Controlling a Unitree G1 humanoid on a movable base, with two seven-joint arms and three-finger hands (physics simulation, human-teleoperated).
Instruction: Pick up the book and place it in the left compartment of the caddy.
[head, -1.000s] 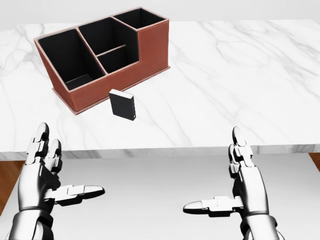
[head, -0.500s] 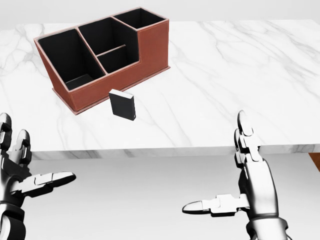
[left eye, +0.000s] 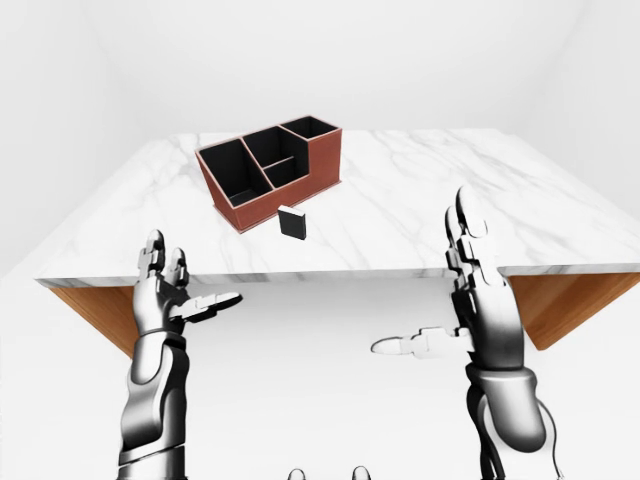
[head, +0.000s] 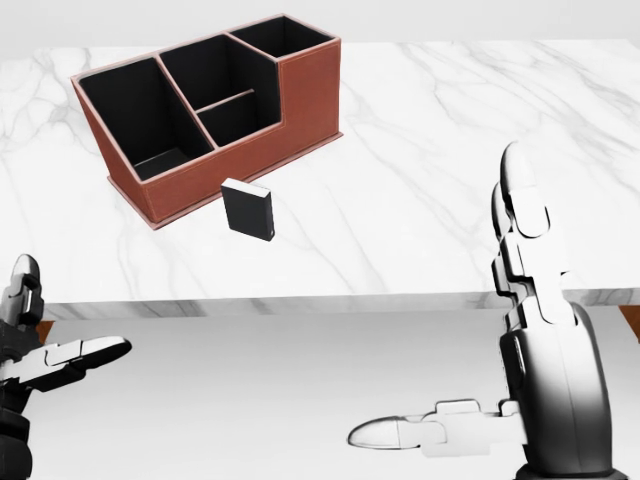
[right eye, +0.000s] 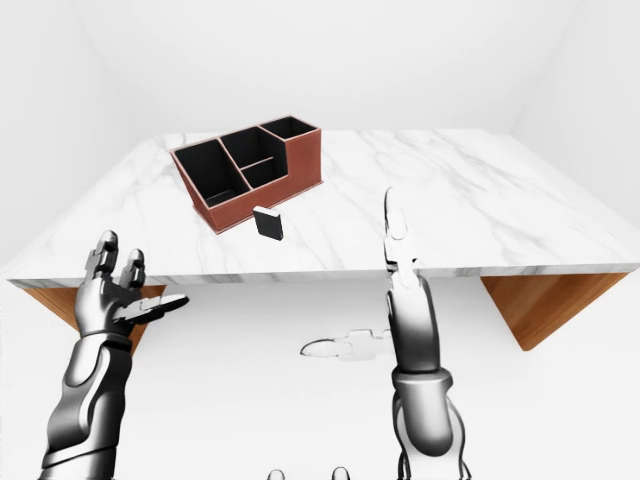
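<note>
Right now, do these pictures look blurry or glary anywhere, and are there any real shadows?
Head view: sharp throughout, flat even light, the small black book casts almost no shadow on the white marble table. Left-eye view: equally crisp, soft highlights on the metallic right hand, dark compartments in the reddish-brown caddy.

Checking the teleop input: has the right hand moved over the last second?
Yes. In the head view the right hand has risen: its fingertips now overlap the marble table, well above the table's near edge.
</note>
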